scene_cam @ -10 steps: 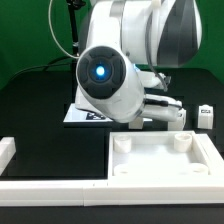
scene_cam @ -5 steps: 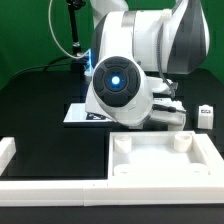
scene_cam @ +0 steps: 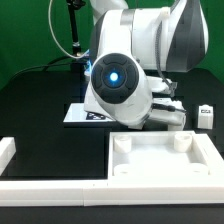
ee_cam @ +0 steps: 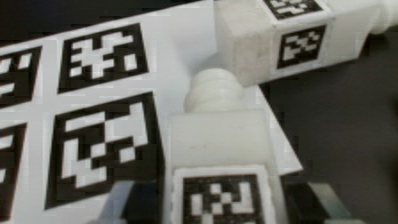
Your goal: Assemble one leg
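In the wrist view a white leg [ee_cam: 217, 140] lies lengthwise between my fingers. It has a tag on its near end and a round peg at its far end. My gripper [ee_cam: 224, 205] sits at the tagged end, with one finger [ee_cam: 135, 205] close on each side of the post, shut on it. A second leg [ee_cam: 285, 40] with tags lies just beyond the peg. In the exterior view the arm's wrist [scene_cam: 118, 85] hides the gripper and the held leg. Another leg [scene_cam: 205, 115] stands at that view's right.
The marker board [ee_cam: 89, 110] lies under and beside the leg; it also shows in the exterior view [scene_cam: 80, 115]. The large flat white panel with corner sockets [scene_cam: 160, 168] lies in front, inside a white walled frame [scene_cam: 50, 190]. The table is black.
From one second ago to half a second ago the wrist moved toward the exterior view's right and a little lower. Since then my fingers have closed on the leg.
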Available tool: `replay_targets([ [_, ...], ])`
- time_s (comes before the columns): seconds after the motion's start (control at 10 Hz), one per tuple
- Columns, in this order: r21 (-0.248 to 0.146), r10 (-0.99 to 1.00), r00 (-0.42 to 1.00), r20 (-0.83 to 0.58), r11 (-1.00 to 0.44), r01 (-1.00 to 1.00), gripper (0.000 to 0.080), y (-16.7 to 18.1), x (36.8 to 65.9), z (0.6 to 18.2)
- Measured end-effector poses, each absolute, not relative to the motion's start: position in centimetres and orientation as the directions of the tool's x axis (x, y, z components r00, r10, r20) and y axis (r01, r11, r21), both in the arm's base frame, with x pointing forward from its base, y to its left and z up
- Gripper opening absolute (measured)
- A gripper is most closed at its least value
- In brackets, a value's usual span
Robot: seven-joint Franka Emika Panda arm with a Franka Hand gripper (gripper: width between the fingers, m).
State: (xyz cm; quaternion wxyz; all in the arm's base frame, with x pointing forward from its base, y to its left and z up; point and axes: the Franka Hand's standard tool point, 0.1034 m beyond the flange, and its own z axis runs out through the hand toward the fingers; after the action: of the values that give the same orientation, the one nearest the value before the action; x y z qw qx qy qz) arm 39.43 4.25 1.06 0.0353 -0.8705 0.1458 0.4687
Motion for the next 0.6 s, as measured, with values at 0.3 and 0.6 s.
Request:
replay_targets([
  [0.3,-0.042,-0.140,0.595,-0.791,-0.959,-0.281,0.0279,2.7,43.4,7.0],
  [0.6,-0.071,-0.161,0.770,-0.618,-0.963,-0.258,0.0279,3.2,44.6,8.1],
])
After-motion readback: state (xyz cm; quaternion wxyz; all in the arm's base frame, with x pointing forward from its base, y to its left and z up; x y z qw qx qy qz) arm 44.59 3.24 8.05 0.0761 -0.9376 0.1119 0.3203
